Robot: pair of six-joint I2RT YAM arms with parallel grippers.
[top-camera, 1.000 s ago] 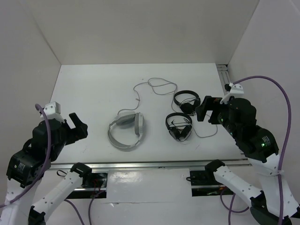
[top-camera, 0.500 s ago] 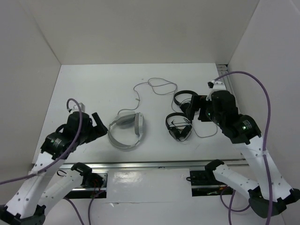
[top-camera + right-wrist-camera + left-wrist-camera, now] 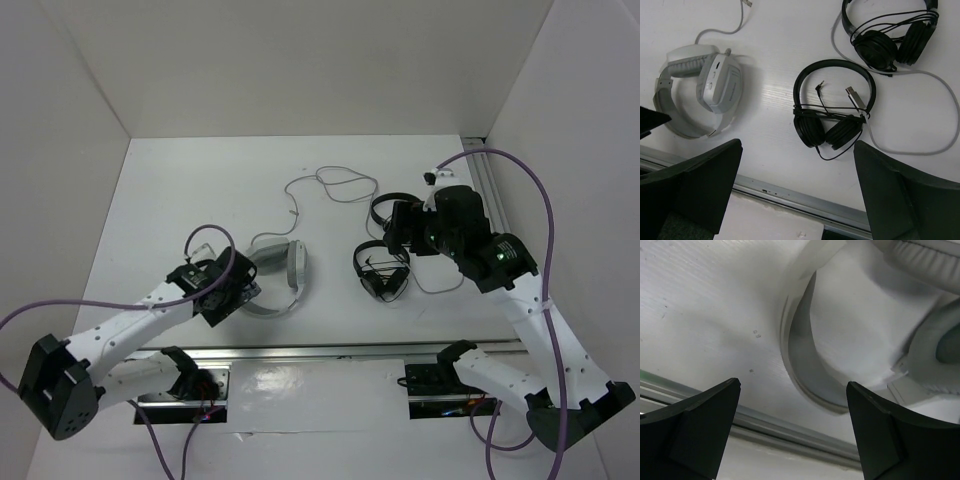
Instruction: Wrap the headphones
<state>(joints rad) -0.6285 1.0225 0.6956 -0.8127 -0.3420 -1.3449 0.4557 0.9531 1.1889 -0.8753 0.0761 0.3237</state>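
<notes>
The light grey headphones [image 3: 277, 268] lie flat near the table's front edge, earcups folded together. Their thin grey cable [image 3: 335, 184] runs in loops toward the back. My left gripper [image 3: 240, 293] is open and low at the near-left curve of the headband. In the left wrist view the headband [image 3: 796, 335] curves just ahead of my open gripper [image 3: 792, 440], with an earcup [image 3: 935, 360] at the right. My right gripper [image 3: 405, 232] is open and empty above the black headphones. The right wrist view shows the grey headphones [image 3: 705, 92] at the left, beyond my open gripper [image 3: 797, 195].
Two small black on-ear headphones [image 3: 382, 270] [image 3: 398, 212] lie right of the grey ones, also in the right wrist view [image 3: 832, 117] [image 3: 890, 35]. A loose grey cable [image 3: 920, 150] loops round them. A metal rail [image 3: 320, 350] runs along the table's front edge. White walls enclose the table.
My left arm has swung right and down until its open gripper reaches the headband. My right arm has moved left over the black headphones. The headphones have not moved.
</notes>
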